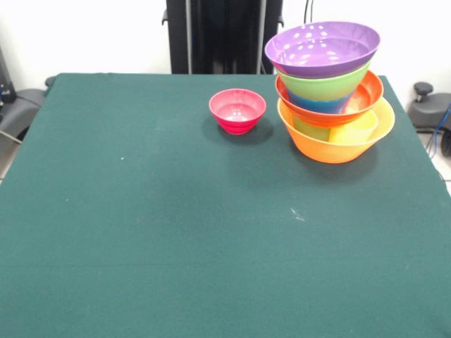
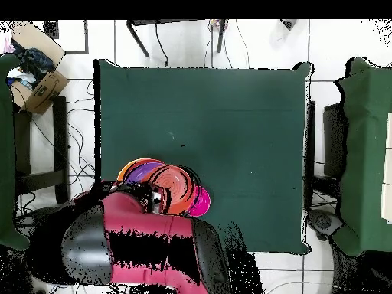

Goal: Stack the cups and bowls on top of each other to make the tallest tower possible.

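Front view: a tower (image 1: 330,88) of nested translucent bowls stands toward the far right corner of the green table (image 1: 176,239) — the big orange bowl (image 1: 337,146) at its foot, a yellow cup (image 1: 356,129) and a paler green piece showing through its wall, then the wide red-orange bowl (image 1: 337,113), a blue one glimpsed inside it, the lime green bowl (image 1: 325,86), and the purple bowl (image 1: 322,48) tilted on top; the small pink bowl (image 1: 237,110) sits alone on the cloth, upright, just to the left of the stack and apart from it; no gripper shows in this view. From overhead, the red and black arm (image 2: 145,245) covers the table's near edge and overlaps the stack, the pink bowl (image 2: 200,203) peeping out beside it; the gripper is clenched on an orange-red bowl. The build looks nearly finished, with the pink bowl and the held orange-red bowl the loose pieces left; the next move probably calls for bringing the held bowl over the tall stack and setting it gently into the slanted purple bowl, which could shift under a careless touch.
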Controlling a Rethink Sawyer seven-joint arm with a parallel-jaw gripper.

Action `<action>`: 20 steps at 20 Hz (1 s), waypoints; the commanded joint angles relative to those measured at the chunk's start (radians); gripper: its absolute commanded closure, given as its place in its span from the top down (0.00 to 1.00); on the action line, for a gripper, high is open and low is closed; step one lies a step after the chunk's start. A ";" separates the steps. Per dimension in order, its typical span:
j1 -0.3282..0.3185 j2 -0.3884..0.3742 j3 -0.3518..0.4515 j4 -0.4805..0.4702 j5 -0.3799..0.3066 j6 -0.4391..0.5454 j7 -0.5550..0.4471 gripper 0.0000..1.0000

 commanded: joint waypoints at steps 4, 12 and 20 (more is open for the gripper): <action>0.069 0.071 0.051 0.141 -0.039 -0.092 0.140 0.00; 0.106 0.097 0.036 0.134 -0.046 -0.117 0.168 0.00; 0.112 0.113 0.039 0.149 -0.034 -0.159 0.159 0.00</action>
